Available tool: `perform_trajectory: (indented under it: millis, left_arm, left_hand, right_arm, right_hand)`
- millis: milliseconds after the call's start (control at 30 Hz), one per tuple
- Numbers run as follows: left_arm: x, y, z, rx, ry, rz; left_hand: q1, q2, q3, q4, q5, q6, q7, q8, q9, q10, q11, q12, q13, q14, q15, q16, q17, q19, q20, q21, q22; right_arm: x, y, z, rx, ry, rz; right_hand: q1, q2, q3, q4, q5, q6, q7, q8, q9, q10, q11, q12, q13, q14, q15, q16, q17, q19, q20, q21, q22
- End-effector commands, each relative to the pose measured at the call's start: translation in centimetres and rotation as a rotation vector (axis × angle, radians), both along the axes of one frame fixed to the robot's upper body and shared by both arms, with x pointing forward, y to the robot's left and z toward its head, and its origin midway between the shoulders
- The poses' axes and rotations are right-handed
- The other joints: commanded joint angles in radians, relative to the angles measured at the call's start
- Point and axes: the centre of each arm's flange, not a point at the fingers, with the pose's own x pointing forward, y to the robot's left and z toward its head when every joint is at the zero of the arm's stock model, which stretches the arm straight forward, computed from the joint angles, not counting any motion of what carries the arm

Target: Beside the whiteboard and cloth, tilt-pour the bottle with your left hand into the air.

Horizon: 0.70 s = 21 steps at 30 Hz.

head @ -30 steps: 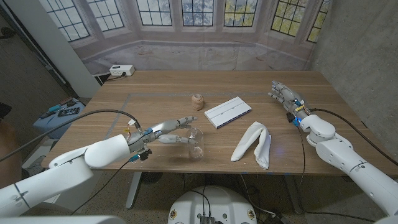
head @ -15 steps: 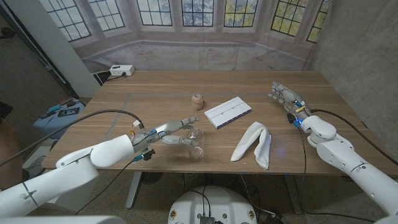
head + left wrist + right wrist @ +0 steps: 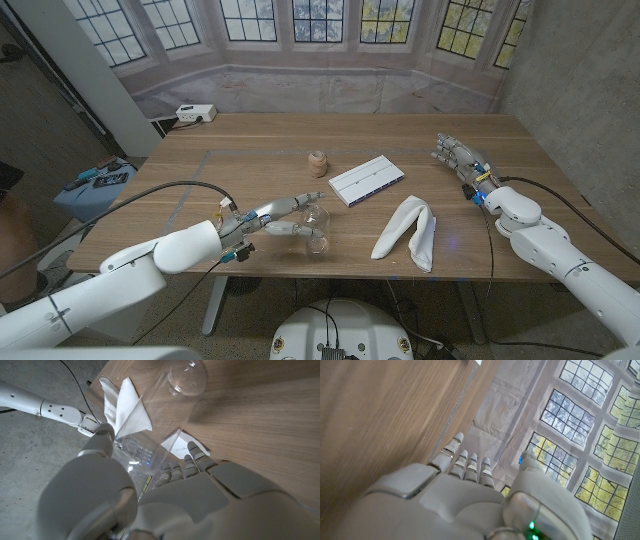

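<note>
A clear plastic bottle stands on the wooden table near the front edge. My left hand has come in from the left and is open around it, fingers along its far side and thumb on its near side. In the left wrist view the bottle runs between the thumb and the fingers, the hand still open. The white whiteboard lies just beyond and to the right of the bottle. The white cloth lies folded to the right. My right hand stays open at the far right, holding nothing.
A small wooden knob-shaped piece sits behind the bottle. A white power strip lies at the table's back left corner. The right arm and the cloth show past the bottle in the left wrist view.
My left arm and hand have slid right, so the fingers and thumb now reach further around the bottle. The bottle, cloth, whiteboard and right hand have not moved.
</note>
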Motion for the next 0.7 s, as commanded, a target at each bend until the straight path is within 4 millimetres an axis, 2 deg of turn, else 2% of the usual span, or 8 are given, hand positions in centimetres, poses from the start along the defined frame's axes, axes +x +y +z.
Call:
perform_trajectory:
  millis: [33,533,700]
  left_arm:
    - [0.3,0.0,-1.0,-0.023,-0.004,-0.004]
    - [1.6,0.7,-1.1,-0.038,-0.041,0.002]
    - [2.1,0.4,-1.2,-0.039,-0.042,-0.008]
  left_hand:
    - [0.003,-0.014,0.002,0.0,0.007,-0.005,-0.002,0.004,0.003,0.0,-0.007,0.005,0.005,0.004,0.002,0.007,0.005,0.006,-0.002,-0.005,0.006]
    - [0.032,-0.022,0.0,0.006,0.009,0.018,-0.005,0.012,0.003,0.022,-0.019,0.013,0.006,0.025,-0.007,0.012,0.005,0.025,-0.005,-0.011,0.007]
    - [0.036,-0.022,0.0,0.008,0.008,0.022,-0.005,0.013,0.003,0.025,-0.018,0.014,0.007,0.029,-0.008,0.013,0.005,0.029,-0.007,-0.012,0.007]
  right_arm:
    - [0.0,0.1,-0.3,-0.013,0.002,0.0]
    - [0.1,0.4,-0.7,-0.027,0.006,0.0]
    - [0.1,0.5,-1.0,-0.033,0.007,0.003]
  right_hand:
    - [0.01,-0.001,0.005,-0.006,-0.002,0.002,0.002,0.007,0.002,0.007,0.001,0.006,0.003,0.011,0.001,0.006,0.002,0.004,0.006,0.001,0.002]
    - [0.011,-0.001,0.006,-0.007,-0.002,0.003,0.001,0.008,0.002,0.01,0.001,0.007,0.003,0.011,0.001,0.006,0.002,0.007,0.007,0.001,0.002]
    - [0.011,0.0,0.006,-0.007,-0.002,0.003,0.002,0.008,0.002,0.012,0.002,0.008,0.003,0.011,0.001,0.006,0.002,0.007,0.006,0.001,0.002]
